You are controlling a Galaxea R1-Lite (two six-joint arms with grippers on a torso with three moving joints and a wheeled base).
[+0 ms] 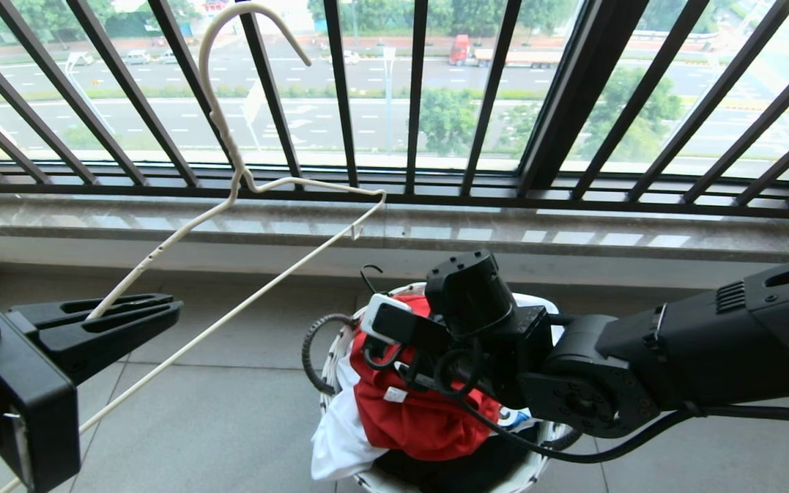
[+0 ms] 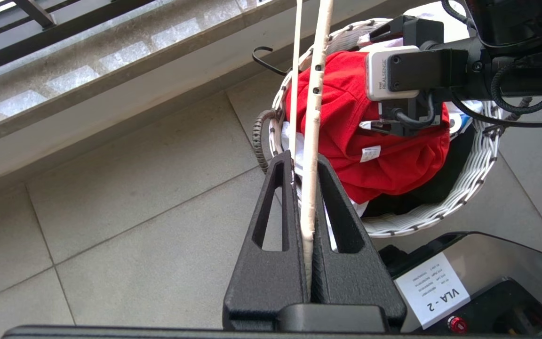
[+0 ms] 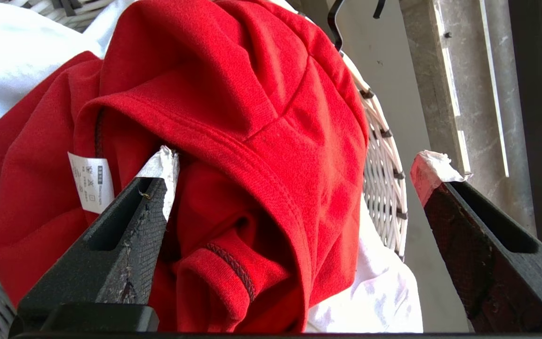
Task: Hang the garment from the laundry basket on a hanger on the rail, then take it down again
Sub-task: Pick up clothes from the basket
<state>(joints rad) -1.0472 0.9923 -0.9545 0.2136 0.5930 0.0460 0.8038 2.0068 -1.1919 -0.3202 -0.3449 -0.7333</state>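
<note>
reaching into the laundry basket [image 1: 340, 356], your right tool [image 3: 294, 169] hangs wide open over the red t-shirt [image 3: 252, 117], one finger [image 3: 158, 179] touching the cloth beside the neck label [image 3: 90, 181]. the shirt lies bunched directly under it, with no clear long axis; its neck rim runs across between the fingers. your left tool [image 2: 306, 197] is clamped on the hanger [image 1: 230, 178], hook pointing up toward the window.
</note>
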